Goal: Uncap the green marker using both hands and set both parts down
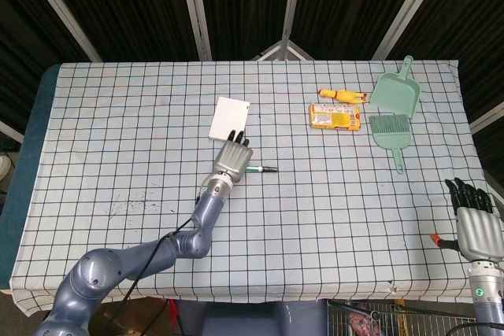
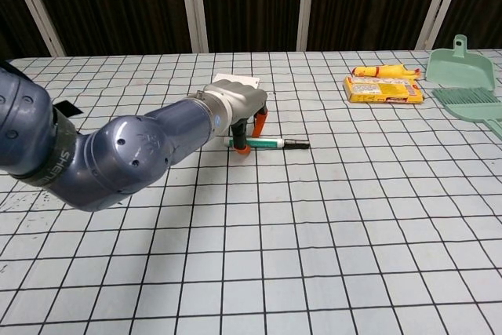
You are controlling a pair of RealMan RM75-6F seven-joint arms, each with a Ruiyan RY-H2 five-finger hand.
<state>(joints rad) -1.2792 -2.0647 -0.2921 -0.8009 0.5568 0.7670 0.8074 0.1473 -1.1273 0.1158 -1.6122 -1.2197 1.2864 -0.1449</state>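
The green marker (image 1: 261,169) (image 2: 271,143) lies flat on the checked tablecloth, its dark tip pointing right. My left hand (image 1: 231,156) (image 2: 238,107) hovers over the marker's left end with its fingers reaching forward and down. One orange fingertip (image 2: 243,147) touches the front of that end, and another (image 2: 257,123) hangs just behind the marker, apart from it. The marker rests on the table and is not lifted. My right hand (image 1: 475,216) is held above the table's near right corner, fingers straight and empty, far from the marker.
A white card (image 1: 230,119) lies just beyond my left hand. At the back right are a yellow packet (image 1: 335,116), a yellow toy (image 1: 342,96), a green dustpan (image 1: 396,90) and a green brush (image 1: 391,132).
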